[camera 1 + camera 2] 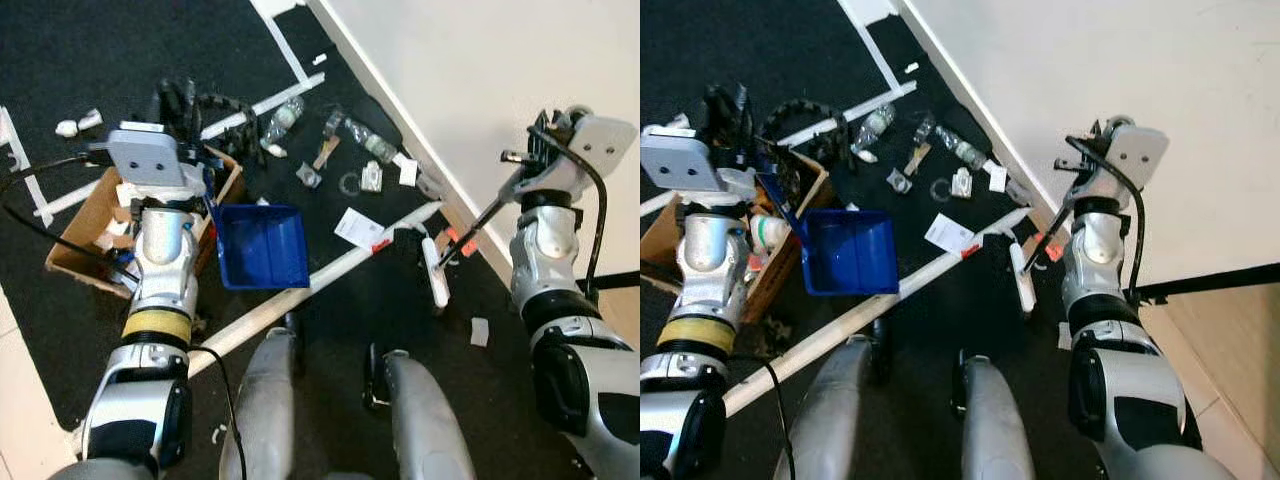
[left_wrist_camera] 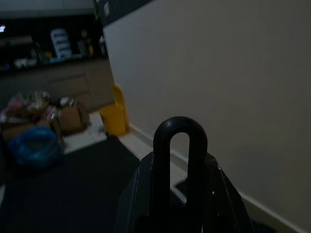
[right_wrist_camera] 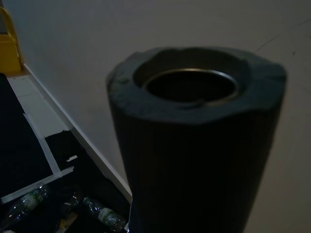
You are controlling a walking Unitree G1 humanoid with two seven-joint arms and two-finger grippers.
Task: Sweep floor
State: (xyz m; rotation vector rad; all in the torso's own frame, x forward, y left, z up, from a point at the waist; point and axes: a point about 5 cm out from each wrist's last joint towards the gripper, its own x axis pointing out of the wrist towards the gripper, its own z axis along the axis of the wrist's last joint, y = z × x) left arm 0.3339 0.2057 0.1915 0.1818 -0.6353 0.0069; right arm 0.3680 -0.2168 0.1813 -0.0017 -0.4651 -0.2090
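Note:
My left gripper is shut on the black loop handle of a blue dustpan, which hangs tilted just above the black mat beside a cardboard box. On the right my right gripper is shut on the broom's black foam-tipped handle. The thin shaft slants down to the white broom head, which rests on the mat near the wall. Litter lies beyond it: a clear bottle, a second bottle, a paper slip and small scraps.
A cardboard box holding rubbish stands on my left. A long white strip lies diagonally across the mat in front of my legs. The white wall and its baseboard run along the right. A paper scrap lies by my right leg.

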